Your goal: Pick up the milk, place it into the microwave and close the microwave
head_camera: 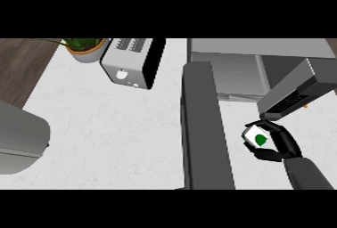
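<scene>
head view | right hand (280,142) fingers curled round milk (255,138) | apparently near microwave (230,71)

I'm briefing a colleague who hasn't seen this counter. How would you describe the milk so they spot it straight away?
Start at the microwave at the upper right, whose dark door swings out toward the viewer. Right of that door, the robot's right hand is curled round the milk. It is a small white carton with a green mark, the only white-and-green thing on that side.
</scene>
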Controlling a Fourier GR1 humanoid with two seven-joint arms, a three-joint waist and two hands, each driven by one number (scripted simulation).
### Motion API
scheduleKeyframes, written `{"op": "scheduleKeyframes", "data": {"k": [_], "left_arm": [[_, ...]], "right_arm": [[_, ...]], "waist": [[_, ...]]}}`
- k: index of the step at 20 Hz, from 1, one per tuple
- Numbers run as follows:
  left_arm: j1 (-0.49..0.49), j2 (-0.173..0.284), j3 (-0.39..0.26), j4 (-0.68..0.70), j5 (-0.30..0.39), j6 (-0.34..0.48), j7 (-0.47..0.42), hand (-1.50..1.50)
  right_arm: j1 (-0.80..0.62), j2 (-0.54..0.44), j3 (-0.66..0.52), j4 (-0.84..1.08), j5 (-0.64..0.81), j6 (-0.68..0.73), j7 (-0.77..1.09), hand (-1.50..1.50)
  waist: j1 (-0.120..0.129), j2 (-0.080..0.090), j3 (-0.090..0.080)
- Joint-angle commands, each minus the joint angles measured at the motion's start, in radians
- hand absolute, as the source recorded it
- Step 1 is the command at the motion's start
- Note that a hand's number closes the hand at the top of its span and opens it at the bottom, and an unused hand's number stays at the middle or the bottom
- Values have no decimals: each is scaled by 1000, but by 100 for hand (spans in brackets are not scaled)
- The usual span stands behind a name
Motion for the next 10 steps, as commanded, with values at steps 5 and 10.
{"op": "scheduleKeyframes", "data": {"k": [5,10], "left_arm": [[48,20,47,-72,126,-14,-1,-150],[10,19,26,-65,88,7,14,-150]], "right_arm": [[-44,19,5,30,-6,94,-147,150],[-28,113,-73,42,-83,-53,-131,150]], "waist": [[1,2,3],[-21,2,3]]}}
